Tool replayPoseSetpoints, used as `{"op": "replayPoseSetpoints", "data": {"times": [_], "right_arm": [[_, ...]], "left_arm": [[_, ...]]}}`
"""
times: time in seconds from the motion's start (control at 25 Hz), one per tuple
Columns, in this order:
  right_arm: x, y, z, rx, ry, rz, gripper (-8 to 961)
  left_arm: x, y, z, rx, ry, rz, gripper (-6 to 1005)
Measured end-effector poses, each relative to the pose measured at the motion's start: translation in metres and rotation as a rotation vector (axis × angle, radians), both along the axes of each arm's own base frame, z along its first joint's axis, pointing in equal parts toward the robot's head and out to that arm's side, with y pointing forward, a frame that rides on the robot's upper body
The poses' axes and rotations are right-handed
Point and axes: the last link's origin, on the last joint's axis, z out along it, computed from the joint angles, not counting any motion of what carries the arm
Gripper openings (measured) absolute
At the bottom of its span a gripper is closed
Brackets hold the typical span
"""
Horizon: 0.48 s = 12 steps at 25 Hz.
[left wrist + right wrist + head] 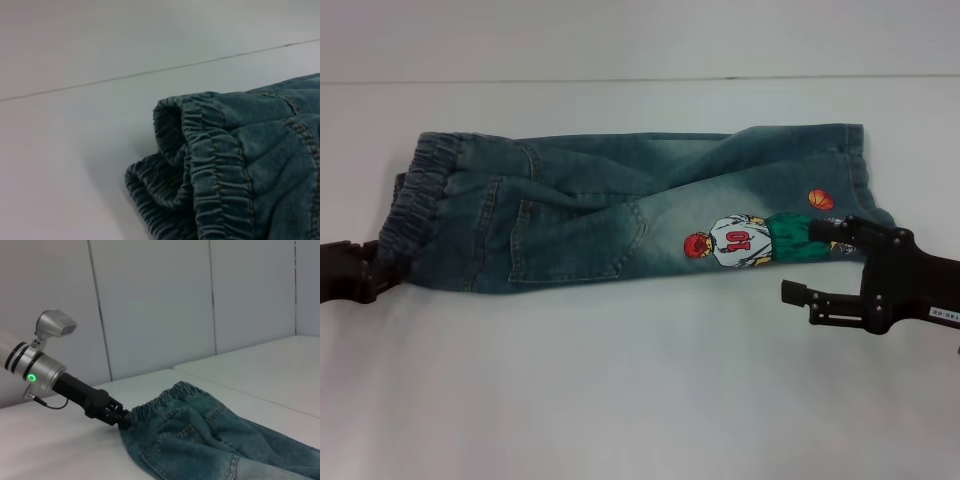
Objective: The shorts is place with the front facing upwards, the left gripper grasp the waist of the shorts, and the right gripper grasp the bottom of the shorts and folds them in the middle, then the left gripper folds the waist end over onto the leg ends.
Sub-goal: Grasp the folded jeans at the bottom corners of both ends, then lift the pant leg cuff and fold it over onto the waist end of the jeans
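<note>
Fingers of the right gripper (812, 261) stand apart: the upper one hovers above the printed leg of the shorts (620, 210), just beside the cartoon basketball player (735, 243), while the lower one hangs over bare table (620, 400) just off the denim. At the opposite end of the shorts, the left gripper (375, 268) is closing on the ruffled elastic waist (210, 165). The shorts lie folded lengthwise, flat on the white table, back pocket (575, 240) upward, orange basketball (821, 199) near the leg ends (865, 170).
</note>
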Motion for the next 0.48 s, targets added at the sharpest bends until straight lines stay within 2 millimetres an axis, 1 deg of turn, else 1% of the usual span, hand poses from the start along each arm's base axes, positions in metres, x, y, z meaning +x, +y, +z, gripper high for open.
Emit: {"op": "replayPoseSetpoints", "data": {"times": [0.04, 0.24, 0.48], "right_arm": [[0.000, 0.001, 0.000, 0.001, -0.001, -0.001, 946], [0.000, 0.005, -0.002, 0.007, -0.011, -0.009, 946], [0.000, 0.006, -0.002, 0.010, -0.012, -0.011, 946]], "left_arm": [[0.001, 0.000, 0.000, -0.001, -0.003, 0.000, 436], [0.007, 0.003, 0.002, -0.015, -0.041, -0.002, 347], [0.013, 0.006, 0.002, -0.027, -0.072, 0.002, 269]]}}
